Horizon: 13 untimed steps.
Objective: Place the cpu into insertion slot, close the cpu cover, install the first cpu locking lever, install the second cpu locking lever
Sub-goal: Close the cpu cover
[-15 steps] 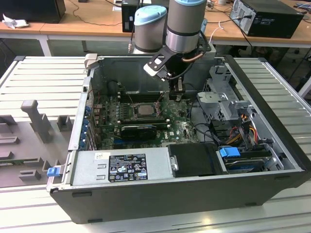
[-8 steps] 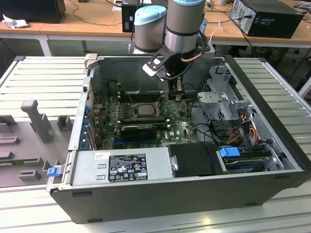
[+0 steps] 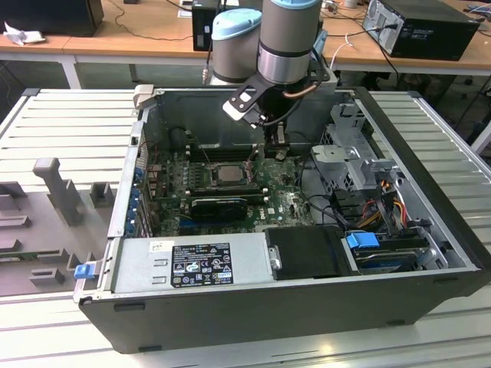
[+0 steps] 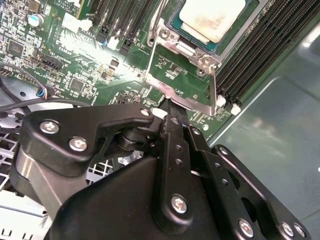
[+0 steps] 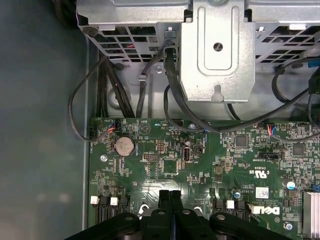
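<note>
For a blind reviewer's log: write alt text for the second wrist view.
The black tool, fingers together, has its tip at the free edge of the silver cpu cover, which stands swung open. Beyond it the cpu lies seated in the insertion slot on the green motherboard.

In the exterior view the arm (image 3: 236,31) is seen entering from 12 o'clock, with its grey wrist (image 3: 285,54) held near upright. The gripper (image 3: 277,138) is pointed straight down beneath the wrist, toward 6 o'clock. In both wrist views the black fingers (image 5: 164,200) are seen pressed together, with no gap left between the tips.
</note>
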Tool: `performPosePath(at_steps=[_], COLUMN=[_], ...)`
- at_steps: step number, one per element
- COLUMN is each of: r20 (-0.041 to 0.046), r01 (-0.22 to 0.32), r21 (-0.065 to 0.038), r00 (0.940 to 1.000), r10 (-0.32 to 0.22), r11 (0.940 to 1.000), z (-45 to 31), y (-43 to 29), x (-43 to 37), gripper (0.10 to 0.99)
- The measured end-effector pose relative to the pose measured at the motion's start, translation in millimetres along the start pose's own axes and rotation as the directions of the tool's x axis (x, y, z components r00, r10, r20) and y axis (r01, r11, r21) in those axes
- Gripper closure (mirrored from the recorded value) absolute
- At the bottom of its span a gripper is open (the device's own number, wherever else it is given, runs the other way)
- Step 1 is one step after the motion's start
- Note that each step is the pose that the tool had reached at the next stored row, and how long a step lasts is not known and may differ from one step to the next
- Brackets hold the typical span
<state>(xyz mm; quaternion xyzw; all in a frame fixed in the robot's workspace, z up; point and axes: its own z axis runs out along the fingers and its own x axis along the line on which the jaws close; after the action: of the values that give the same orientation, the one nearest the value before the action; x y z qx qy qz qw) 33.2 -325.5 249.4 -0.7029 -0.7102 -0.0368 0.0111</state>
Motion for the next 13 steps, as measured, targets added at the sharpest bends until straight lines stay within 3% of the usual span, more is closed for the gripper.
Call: performPosePath(at_steps=[13], r20=[0.0], r01=[0.0], r21=[0.0], r00=[1.0], r10=[0.0], r11=[1.0], z=[-0.1], y=[-8.5], x=[0.1], gripper=[0.98])
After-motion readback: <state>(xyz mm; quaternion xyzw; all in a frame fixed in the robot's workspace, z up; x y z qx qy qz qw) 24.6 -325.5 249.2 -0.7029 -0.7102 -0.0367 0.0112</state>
